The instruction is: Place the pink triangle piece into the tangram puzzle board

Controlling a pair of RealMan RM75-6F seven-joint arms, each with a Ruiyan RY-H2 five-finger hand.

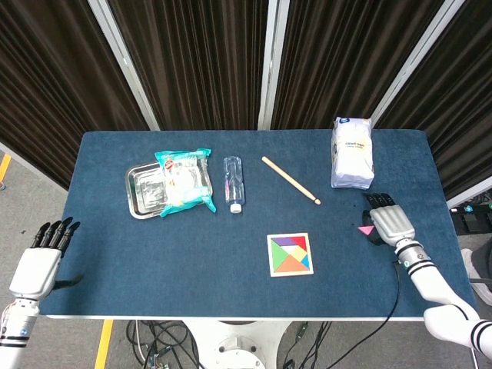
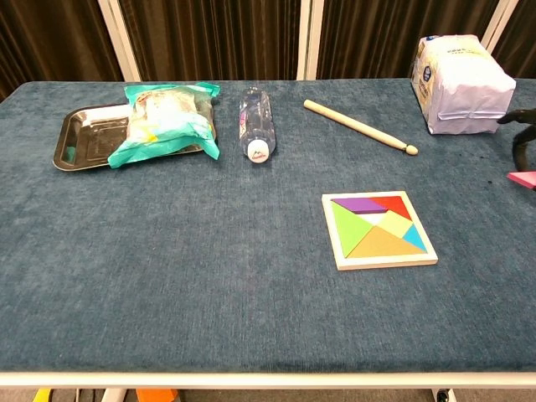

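Pink and thin, the pink triangle piece shows at the inner edge of the right hand, near the table's right side and well apart from the tangram puzzle board; in the chest view only its corner peeks in at the frame edge beneath dark fingers. The hand's fingers curve down over the piece and seem to have it pinched and raised off the cloth, though the contact itself is hidden. The left hand hangs off the table's near left corner, fingers straight and apart, holding nothing. The piece looks like a light, stiff, flat tile with smooth faces, so I judge it is best pinched across its edges near the middle, since a grip on one slim corner could let it swivel or slip while it is lowered flat into the board
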